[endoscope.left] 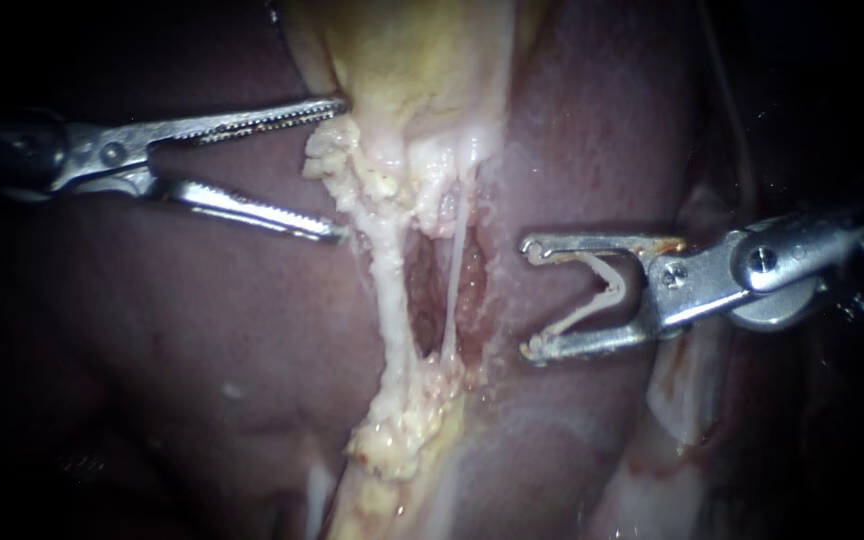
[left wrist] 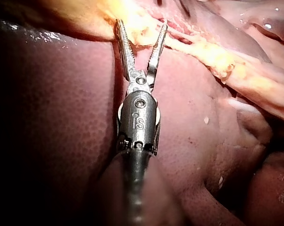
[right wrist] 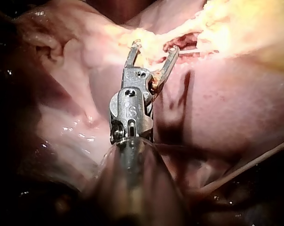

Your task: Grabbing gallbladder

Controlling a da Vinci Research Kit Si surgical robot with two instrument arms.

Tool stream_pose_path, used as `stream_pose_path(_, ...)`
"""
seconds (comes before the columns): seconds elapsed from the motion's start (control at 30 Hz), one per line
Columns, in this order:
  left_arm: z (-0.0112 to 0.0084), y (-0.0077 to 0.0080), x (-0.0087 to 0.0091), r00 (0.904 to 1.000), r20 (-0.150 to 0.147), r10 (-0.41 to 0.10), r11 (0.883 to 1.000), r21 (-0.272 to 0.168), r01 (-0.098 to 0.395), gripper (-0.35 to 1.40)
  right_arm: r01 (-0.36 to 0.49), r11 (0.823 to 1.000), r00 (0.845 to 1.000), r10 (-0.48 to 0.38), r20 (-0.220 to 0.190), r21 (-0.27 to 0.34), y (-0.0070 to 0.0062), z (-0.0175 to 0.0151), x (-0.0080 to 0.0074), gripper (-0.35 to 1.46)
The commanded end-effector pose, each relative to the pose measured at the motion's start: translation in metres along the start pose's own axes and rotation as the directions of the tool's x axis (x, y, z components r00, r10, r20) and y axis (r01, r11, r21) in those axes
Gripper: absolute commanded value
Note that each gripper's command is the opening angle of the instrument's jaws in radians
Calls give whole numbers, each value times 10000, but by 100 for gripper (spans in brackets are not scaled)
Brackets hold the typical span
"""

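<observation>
Endoscope view: left instrument (endoscope.left: pixel 340 168), serrated steel jaws apart, holds nothing. The pale yellow, glistening gallbladder sac (endoscope.left: pixel 422 60) sits just ahead of the tips, its crumbly fringe between them. Grab not yet made; closing remains. Right instrument (endoscope.left: pixel 530 297): jaws also apart, holding nothing.

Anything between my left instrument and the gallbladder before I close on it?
Nothing visible blocks it. The left instrument is open right at the edge of the gallbladder, where only crumbly pale tissue hangs. The right instrument stands apart on the far side, over the liver.
</observation>
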Motion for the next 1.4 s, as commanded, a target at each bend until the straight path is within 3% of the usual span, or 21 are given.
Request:
stream_pose_path(0.03,1,1,0,10000,24,-79,10000,18,79,27,-5,10000,10000,5,2,-7,0,0,0,50)
stream_pose_path(0.13,5,5,-2,9995,102,-295,9996,1,295,14,-4,10000,10000,4,2,-8,0,0,0,50)
stream_pose_path(0.37,9,10,-10,9985,280,-470,9989,5,470,7,-4,10000,10000,4,3,-9,0,1,0,50)
stream_pose_path(0.53,8,12,-12,9959,414,-798,9968,-22,800,-33,-5,10000,10000,5,3,-10,0,1,0,50)
stream_pose_path(0.73,0,16,-6,9815,960,-1655,9856,-184,1680,-35,-5,10000,10000,5,3,-10,0,1,0,50)
stream_pose_path(0.83,-3,17,-1,9792,1074,-1724,9842,-222,1757,-35,-5,10000,10000,5,3,-10,0,1,0,50)
stream_pose_path(1.1,-35,15,21,9729,1047,-2060,9763,-461,2117,-35,-3,10000,10000,3,2,-6,0,0,0,50)
stream_pose_path(1.4,-105,-2,72,9690,43,-2471,9676,-520,2470,-35,-2,10000,10000,2,2,-4,0,0,0,50)
